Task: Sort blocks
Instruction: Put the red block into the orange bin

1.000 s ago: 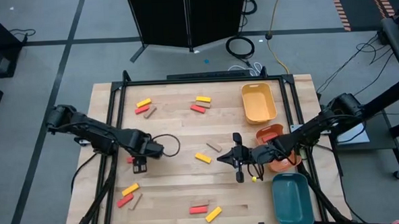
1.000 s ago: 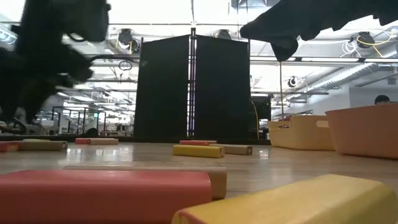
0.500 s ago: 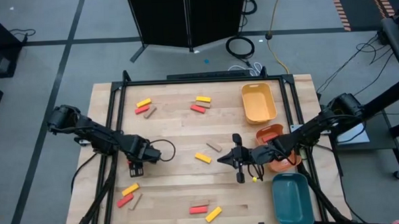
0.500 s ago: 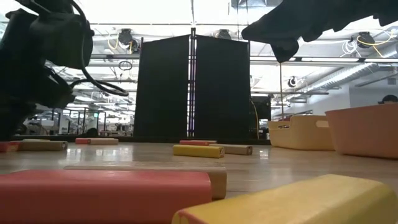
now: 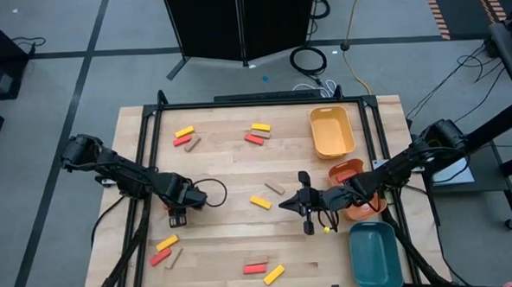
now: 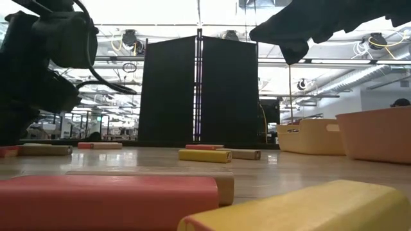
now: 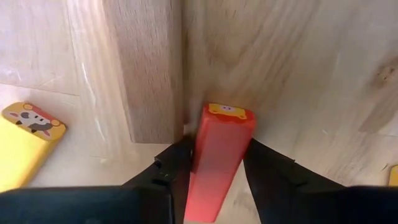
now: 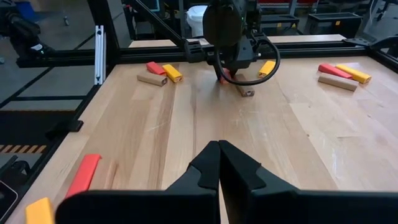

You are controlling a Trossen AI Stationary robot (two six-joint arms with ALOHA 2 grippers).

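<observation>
The left claw [image 7: 217,171] is lowered onto the tabletop [image 5: 231,170], and a red block [image 7: 219,158] is seen between its two dark fingers [image 7: 177,168], which are closed against the block's long sides. The block points forward out of the claw, its far end bearing a small printed face. A tan block [image 7: 146,68] lies just beside the red one, on one side of the claw and reaching farther ahead of it; a narrow gap separates the two near the fingertip. A yellow block [image 7: 25,140] with a printed animal lies farther off on that same side. In the high view the left claw [image 5: 177,218] sits over this cluster. The right claw [image 8: 218,163] is held shut and empty, hovering near the tabletop's middle, well apart from the left claw
</observation>
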